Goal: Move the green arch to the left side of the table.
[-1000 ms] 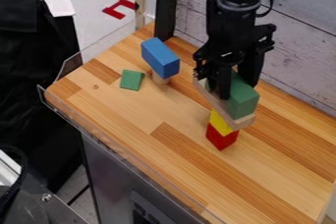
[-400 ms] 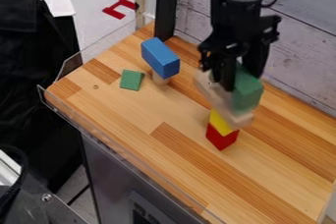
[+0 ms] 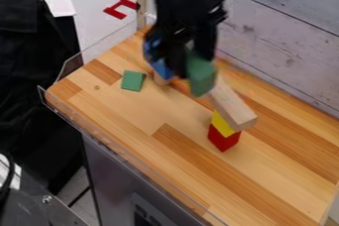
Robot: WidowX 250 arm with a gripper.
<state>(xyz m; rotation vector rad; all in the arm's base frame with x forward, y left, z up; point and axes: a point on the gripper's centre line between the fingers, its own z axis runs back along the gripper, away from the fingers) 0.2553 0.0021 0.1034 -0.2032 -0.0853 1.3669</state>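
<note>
The carrying step seems in hand: the gripper [image 3: 191, 65] has its fingers closed on the green arch [image 3: 201, 80], above the table [image 3: 132, 116] near the blue block [image 3: 161, 69]. Next it must go left, then lower and release. The gripper partly hides that block; the arch's opening is unclear

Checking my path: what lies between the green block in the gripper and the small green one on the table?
In the camera view, the blue block on its wooden support, partly hidden by the gripper, then a narrow bare strip of tabletop.
</note>
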